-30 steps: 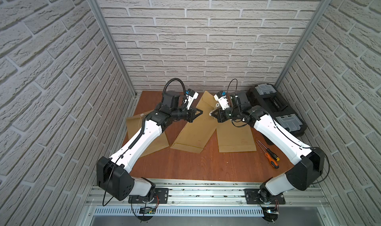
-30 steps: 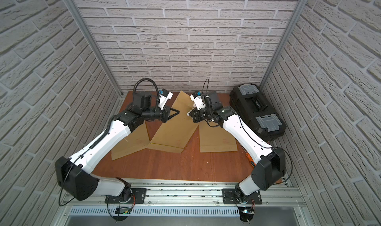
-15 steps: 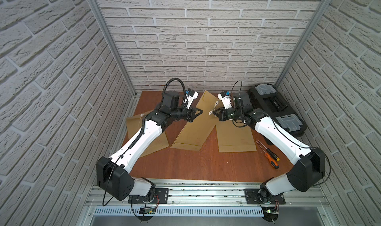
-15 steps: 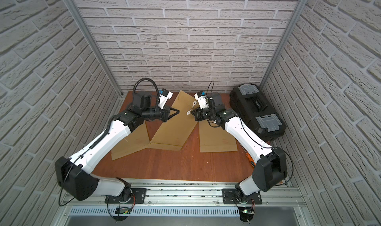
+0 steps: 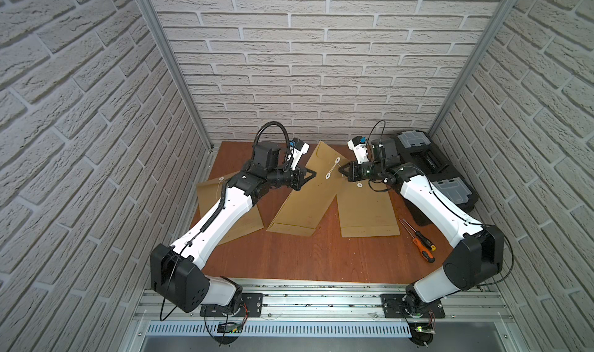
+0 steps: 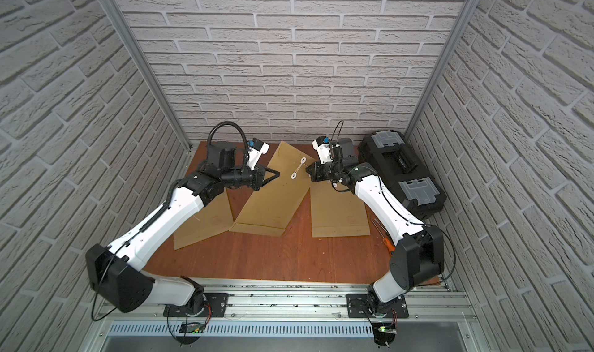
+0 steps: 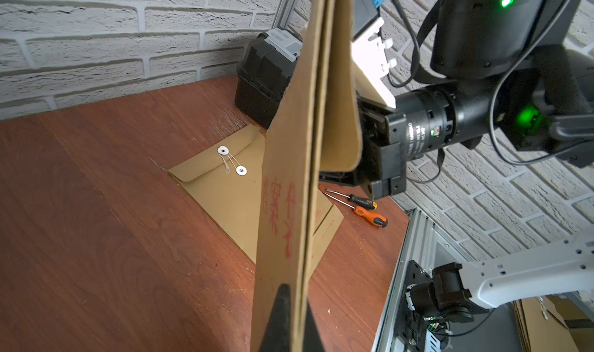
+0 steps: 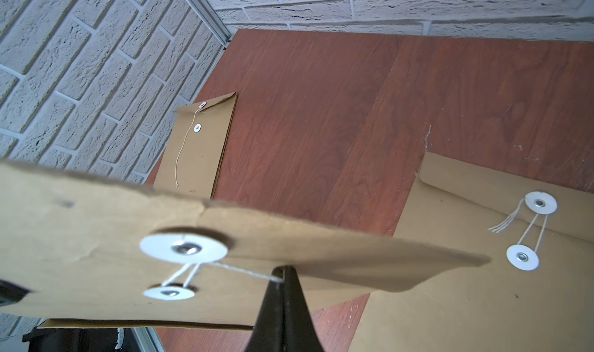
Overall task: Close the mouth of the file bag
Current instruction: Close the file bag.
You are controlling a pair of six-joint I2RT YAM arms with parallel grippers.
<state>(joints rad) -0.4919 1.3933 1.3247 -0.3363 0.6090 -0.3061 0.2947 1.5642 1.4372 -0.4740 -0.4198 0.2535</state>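
My left gripper (image 7: 289,315) is clamped shut on the side edge of the file bag (image 5: 308,202). It holds the mouth end up off the table (image 5: 305,260); the btm end looks to rest on the wood. My right gripper (image 8: 284,279) is pinched tight on the string (image 8: 244,271), which runs taut to me from the flap disc (image 8: 184,247) and body disc (image 8: 169,292), already looped btwn them.

So I judge I'm mid-wind: flap down, tie nearly done. Next move calls for steady tension while circling the body disc, w/o snagging the flap edge right beside my tips.

Room:
- Open air toward the front.
- A tied bag (image 5: 366,205) lies below my right wrist.
- Toolbox (image 5: 434,170) sits close behind that arm.
- Another bag (image 5: 209,199) lies partly under my left arm.
- Screwdrivers (image 5: 421,244) are well clear.
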